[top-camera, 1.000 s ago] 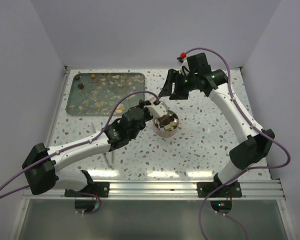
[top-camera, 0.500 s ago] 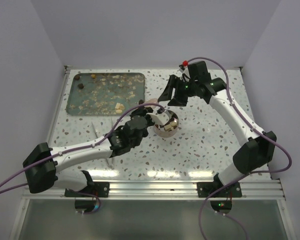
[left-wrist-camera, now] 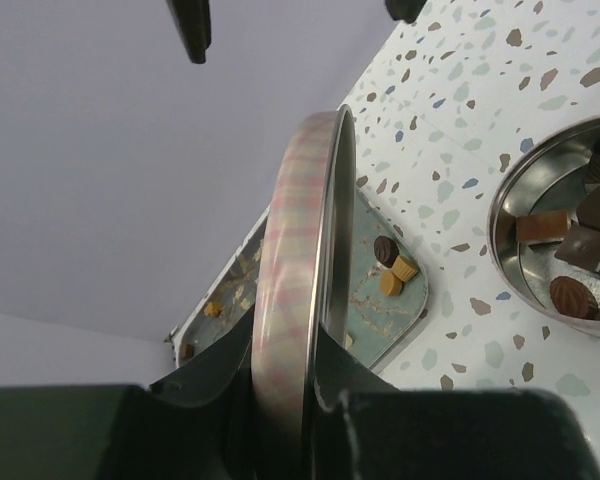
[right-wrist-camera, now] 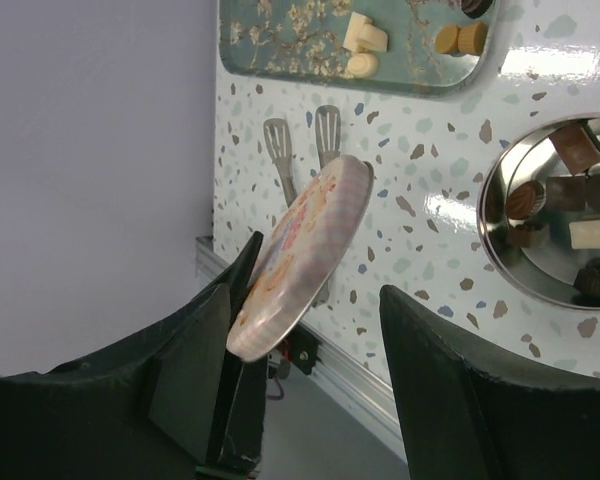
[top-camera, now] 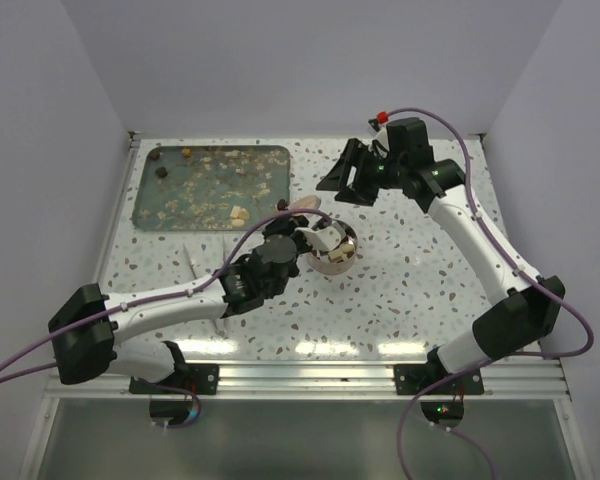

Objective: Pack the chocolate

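Left gripper point(left-wrist-camera: 285, 375) is clamped on the round lid point(left-wrist-camera: 298, 230), pinching it by the rim so it stands on edge, up off the table and just beside the tin point(left-wrist-camera: 502, 215). Right gripper point(top-camera: 346, 186) hangs with its fingers apart and nothing in them, just behind the tin. Chocolate point(left-wrist-camera: 542, 226): several dark and caramel pieces sit in the tin, and a few more lie on the tray point(top-camera: 270, 190), cream ones point(right-wrist-camera: 365, 35) near its near right corner and dark ones at the far left. Looks like you're at the lid-closing step, so watch these. The pinch is only on a thin rim, so the lid could pivot or slip out as you rotate it flat. If it comes down tilted, one edge will likely catch the tin's rim and shove the tin, since nothing pins it to the table. Can't tell whether any piece stands above the rim; if one does, the lid won't seat. Both arms crowd the same spot, so a wide swing could knock them together. Closing now also leaves the tray pieces unpacked.
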### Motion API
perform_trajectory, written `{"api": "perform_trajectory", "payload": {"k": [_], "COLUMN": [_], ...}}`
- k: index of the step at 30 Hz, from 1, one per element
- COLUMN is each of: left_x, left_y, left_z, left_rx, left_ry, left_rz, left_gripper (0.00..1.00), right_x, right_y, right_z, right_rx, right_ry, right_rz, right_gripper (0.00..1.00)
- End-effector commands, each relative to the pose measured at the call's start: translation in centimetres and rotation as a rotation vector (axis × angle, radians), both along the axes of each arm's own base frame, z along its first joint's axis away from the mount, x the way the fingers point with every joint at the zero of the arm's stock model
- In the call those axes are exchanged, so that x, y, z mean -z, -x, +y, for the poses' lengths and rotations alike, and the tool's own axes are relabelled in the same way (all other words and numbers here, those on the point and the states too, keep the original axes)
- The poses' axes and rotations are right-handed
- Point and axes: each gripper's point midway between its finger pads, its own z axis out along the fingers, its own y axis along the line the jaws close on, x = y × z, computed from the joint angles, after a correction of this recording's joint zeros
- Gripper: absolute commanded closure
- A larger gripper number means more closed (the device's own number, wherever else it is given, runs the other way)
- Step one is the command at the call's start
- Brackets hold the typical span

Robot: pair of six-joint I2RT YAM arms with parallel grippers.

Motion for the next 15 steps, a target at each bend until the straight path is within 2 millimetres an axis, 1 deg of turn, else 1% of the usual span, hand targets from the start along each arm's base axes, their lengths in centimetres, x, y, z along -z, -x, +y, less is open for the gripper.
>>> {"api": "perform_trajectory", "payload": {"k": [1,4,5,7,11,15], "left_x": [-1.6,-1.6,-2.0,-2.0,-2.3,-2.2], "left_y": [-0.1,-0.2,-0.3,-0.5,-0.9,-1.4], "left_z": [-0.9,-1.5,-1.6,-1.7,-2.0,-1.7], "left_rx": [0.004,0.010,0.009,-0.006,-0.021,-0.073], "left_ry": [0.062,0.069,0.081,0.075,0.075,0.057], "left_rz": [-0.046,-0.049,-0.056,-0.063,-0.084,-0.099], "left_gripper": [1.00,1.00,1.00,1.00,1.00,1.00], "right_x": [-2.1,-1.9,-1.7,-1.3,-0.6,0.1], "right_y": [-0.4,-0.6,-0.7,-0.5,0.0,0.7], "right_z": [0.8,1.0,1.1,1.0,0.5,-0.3], "right_rx": [0.000,0.001,-0.002,-0.006,-0.003,0.007], "right_ry": [-0.090,-0.098,-0.096,-0.087,-0.058,-0.015], "right_rz": [-0.044,-0.042,-0.038,-0.027,-0.018,-0.011], "right_gripper": [0.35,0.36,0.36,0.36,0.36,0.36]}}
